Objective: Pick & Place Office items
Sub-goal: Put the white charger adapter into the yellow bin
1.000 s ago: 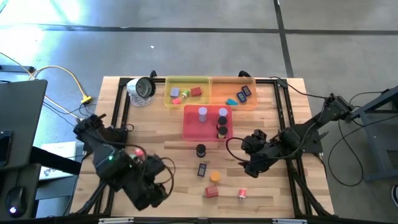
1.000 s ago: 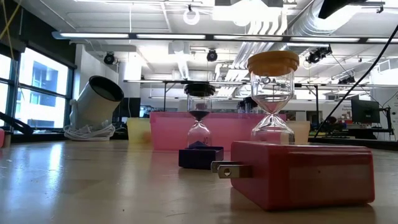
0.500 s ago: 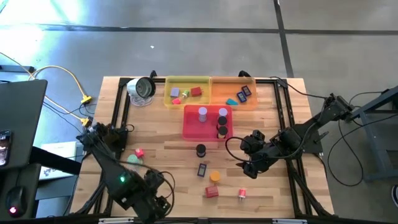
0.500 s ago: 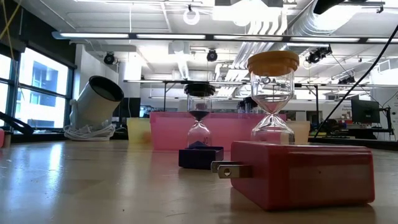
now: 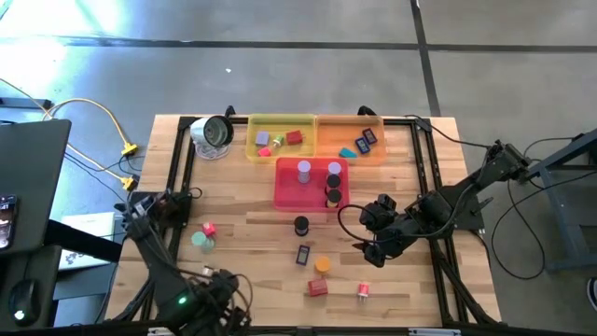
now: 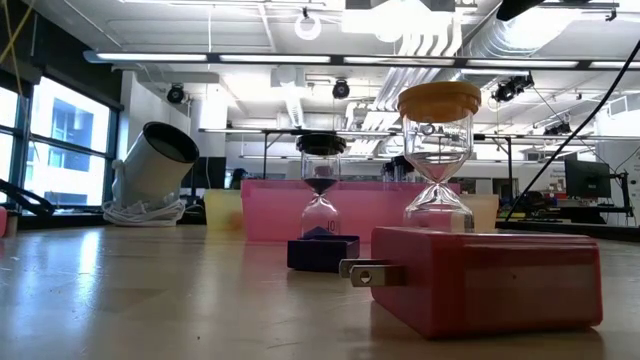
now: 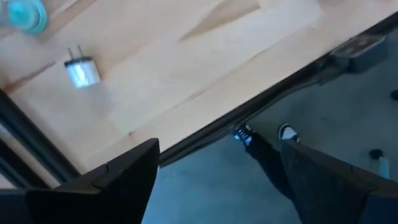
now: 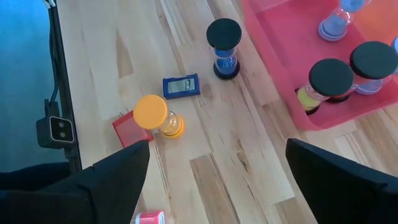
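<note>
The right gripper hovers with jaws spread and empty, the black timer, blue piece, orange timer and red block on the counter just ahead, while the left gripper, jaws spread, hangs past the counter's near edge.

The wooden table, framed by black rails, fills mid-frame in the high view. Along its upper edge sit a yellow tray, an orange tray and a silver-rimmed round object; a pink tray lies below them. Lower down rest a black-capped hourglass, a small digital clock, an orange-capped hourglass, a red plug block, a teal-capped piece and a pink piece.
</note>
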Action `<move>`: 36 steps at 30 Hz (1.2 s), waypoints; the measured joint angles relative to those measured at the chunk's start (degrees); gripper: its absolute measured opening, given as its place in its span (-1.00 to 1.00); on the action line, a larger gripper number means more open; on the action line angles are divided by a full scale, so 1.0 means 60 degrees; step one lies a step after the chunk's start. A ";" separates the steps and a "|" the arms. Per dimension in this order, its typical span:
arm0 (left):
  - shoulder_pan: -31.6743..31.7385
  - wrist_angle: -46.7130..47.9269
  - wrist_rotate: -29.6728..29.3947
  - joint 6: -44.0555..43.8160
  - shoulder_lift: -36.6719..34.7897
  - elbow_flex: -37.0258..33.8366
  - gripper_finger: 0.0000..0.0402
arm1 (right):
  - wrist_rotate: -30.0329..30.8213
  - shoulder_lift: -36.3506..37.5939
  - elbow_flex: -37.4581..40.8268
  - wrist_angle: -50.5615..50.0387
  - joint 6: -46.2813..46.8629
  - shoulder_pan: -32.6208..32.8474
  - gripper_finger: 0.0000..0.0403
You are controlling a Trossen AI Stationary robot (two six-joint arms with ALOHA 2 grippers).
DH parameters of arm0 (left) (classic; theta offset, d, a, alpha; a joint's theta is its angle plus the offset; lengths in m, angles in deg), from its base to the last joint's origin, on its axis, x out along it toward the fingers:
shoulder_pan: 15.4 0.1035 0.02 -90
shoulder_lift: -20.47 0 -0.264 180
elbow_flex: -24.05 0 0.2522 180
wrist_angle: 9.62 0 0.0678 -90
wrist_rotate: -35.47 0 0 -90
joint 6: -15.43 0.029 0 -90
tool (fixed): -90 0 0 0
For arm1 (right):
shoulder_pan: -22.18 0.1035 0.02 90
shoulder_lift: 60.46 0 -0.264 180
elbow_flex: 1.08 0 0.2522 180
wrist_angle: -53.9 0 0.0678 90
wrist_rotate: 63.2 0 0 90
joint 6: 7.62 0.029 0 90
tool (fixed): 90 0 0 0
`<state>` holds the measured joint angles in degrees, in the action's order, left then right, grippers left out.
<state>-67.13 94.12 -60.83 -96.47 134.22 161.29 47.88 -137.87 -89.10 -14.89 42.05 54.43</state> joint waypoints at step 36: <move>0.0100 0.0005 -0.0004 -0.1594 -0.4552 -0.5152 0.63 | -0.0474 0.0000 0.0004 0.0000 0.0255 0.0004 0.82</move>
<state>-66.53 94.15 -60.85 -106.04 106.91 130.38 45.03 -137.87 -89.07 -14.89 43.58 54.45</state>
